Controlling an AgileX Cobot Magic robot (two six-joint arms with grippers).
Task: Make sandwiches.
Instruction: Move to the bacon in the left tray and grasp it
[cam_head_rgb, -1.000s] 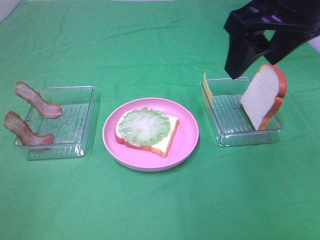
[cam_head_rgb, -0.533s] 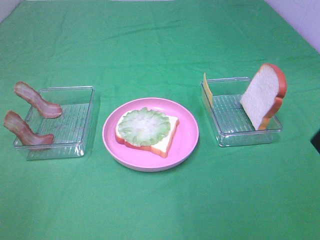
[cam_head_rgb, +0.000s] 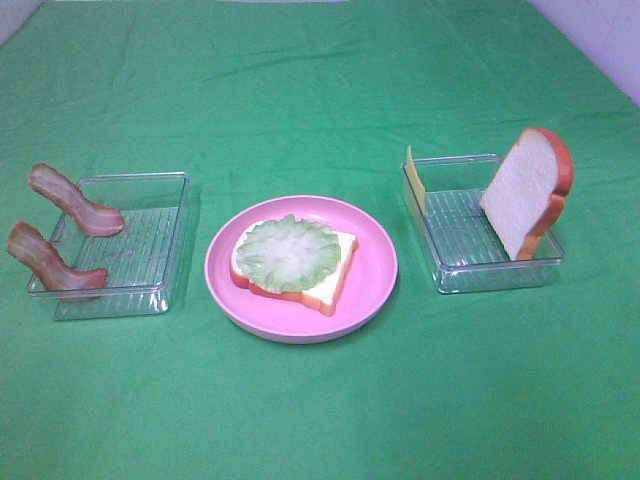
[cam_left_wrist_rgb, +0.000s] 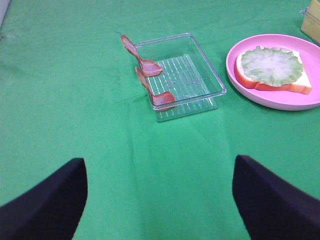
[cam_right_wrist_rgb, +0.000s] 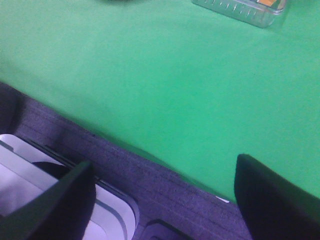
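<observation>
Reddish-brown wavy bacon strips (cam_left_wrist_rgb: 150, 67), ahead of the empty, wide-open left claw (cam_left_wrist_rgb: 157, 165), are judged due for fetching next. The right claw (cam_right_wrist_rgb: 164, 165) is likewise open and empty.

Lettuce (cam_head_rgb: 290, 252) tops a flat bread slice (cam_head_rgb: 324, 287) on the plate (cam_head_rgb: 377, 280); a second slice (cam_head_rgb: 522, 190), cheese (cam_head_rgb: 415, 178) and two bacon strips (cam_head_rgb: 72, 200) lean against tray walls (cam_head_rgb: 160, 292).

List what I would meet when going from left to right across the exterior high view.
bacon strips → left clear tray → pink plate carrying lettuce-topped bread → cheese slice → right clear tray → upright bread slice
</observation>
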